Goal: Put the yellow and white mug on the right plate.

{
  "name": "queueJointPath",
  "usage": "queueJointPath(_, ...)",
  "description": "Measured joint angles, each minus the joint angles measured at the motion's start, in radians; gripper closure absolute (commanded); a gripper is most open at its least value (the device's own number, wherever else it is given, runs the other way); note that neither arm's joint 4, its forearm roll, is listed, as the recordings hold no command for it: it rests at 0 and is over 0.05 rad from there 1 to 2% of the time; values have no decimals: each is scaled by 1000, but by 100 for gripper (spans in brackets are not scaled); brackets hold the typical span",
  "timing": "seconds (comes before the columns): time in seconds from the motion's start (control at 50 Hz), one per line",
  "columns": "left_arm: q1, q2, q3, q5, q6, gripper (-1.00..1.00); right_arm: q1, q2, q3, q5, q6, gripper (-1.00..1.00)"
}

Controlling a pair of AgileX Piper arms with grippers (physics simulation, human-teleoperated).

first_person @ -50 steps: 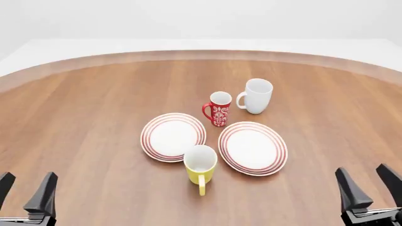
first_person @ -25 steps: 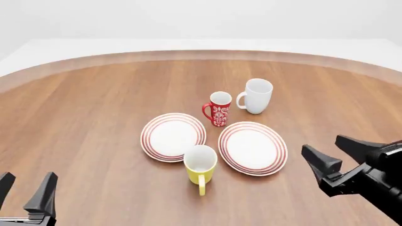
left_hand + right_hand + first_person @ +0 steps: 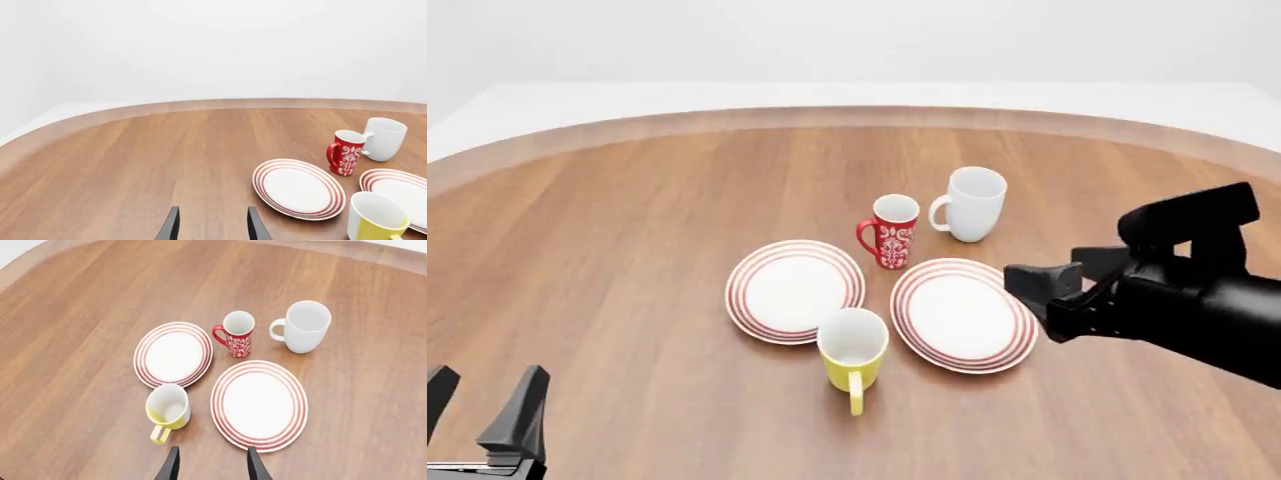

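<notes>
Yellow and white mug (image 3: 853, 350) stands upright on the bare table (image 3: 627, 220), not on either plate.

It sits at the near edge of the gap between the two ringed plates, handle pointing toward the arms' side, its rim just beside the left plate (image 3: 794, 290) and the right plate (image 3: 964, 314). Behind the plates stand a red patterned mug (image 3: 893, 231) and, further right, a white mug (image 3: 972, 204), both clear of the right plate's face. The right gripper (image 3: 1034, 285) hovers over that plate's right rim, fingers spread apart and empty. The left gripper (image 3: 483, 405) waits at the near left corner, fingers apart, holding nothing.
</notes>
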Motion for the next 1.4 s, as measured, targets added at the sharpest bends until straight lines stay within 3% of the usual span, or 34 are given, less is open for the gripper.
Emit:
queueJointPath(0.38, 0, 0, 0, 0, 0, -100, 71, 116, -119, 116, 107, -100)
queueJointPath(0.98, 0, 0, 0, 0, 0, -100, 124, 170, -150, 146, 115, -100)
queueJointPath(1.4, 0, 0, 0, 0, 0, -100, 210, 318, -242, 196, 184, -100)
